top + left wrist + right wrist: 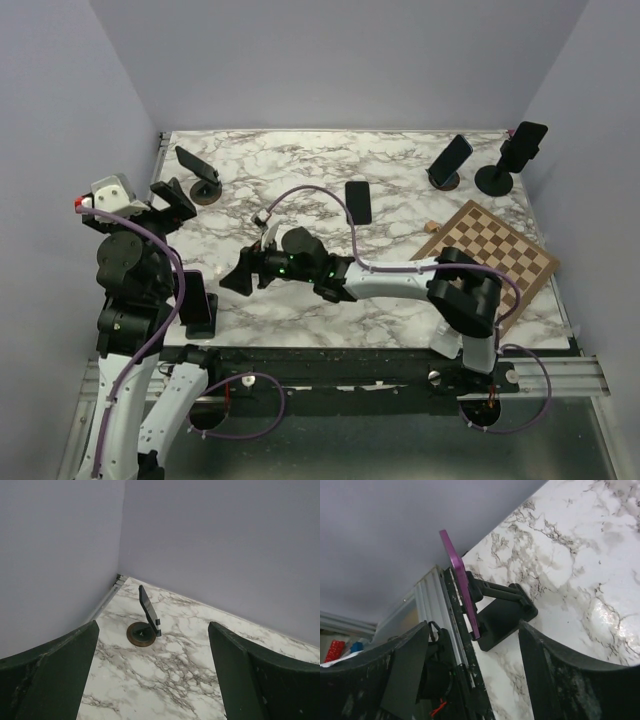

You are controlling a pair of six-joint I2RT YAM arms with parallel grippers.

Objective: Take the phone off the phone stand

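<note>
**Top view.** The right end effector (pixel 230 277) lies stretched across to the near-left part of the marble surface (pixel 300 170). The phone (pixel 196 298) stands on its holder close ahead of the fingertips, by the near edge. A small gap shows between them. The left end effector (pixel 172 200) is held high at the left edge. A second phone (pixel 198 172) sits propped on a round base just beyond it. A flat phone (pixel 358 202) lies on the marble behind the right end effector. To the right of it are a chessboard (pixel 497 256) and two more propped phones (pixel 449 162) (pixel 519 152).

**Left wrist view.** The left end effector (pixel 152 627) is released, fingers (pixel 50 680) spread wide with nothing between them. The second phone (pixel 148 607) is straight ahead, tilted back on its round brown base (pixel 140 635), well apart from the tips.

**Right wrist view.** The right end effector (pixel 472 630) is released, fingers (pixel 570 680) parted and grasping nothing. The phone (pixel 457 580), purple-backed, is seen edge-on, ahead of the tips. It is seated in the black phone stand (pixel 502 615), whose foot rests on the marble at the surface's edge rail (pixel 427 605). Neither finger touches the phone or the stand.
</note>
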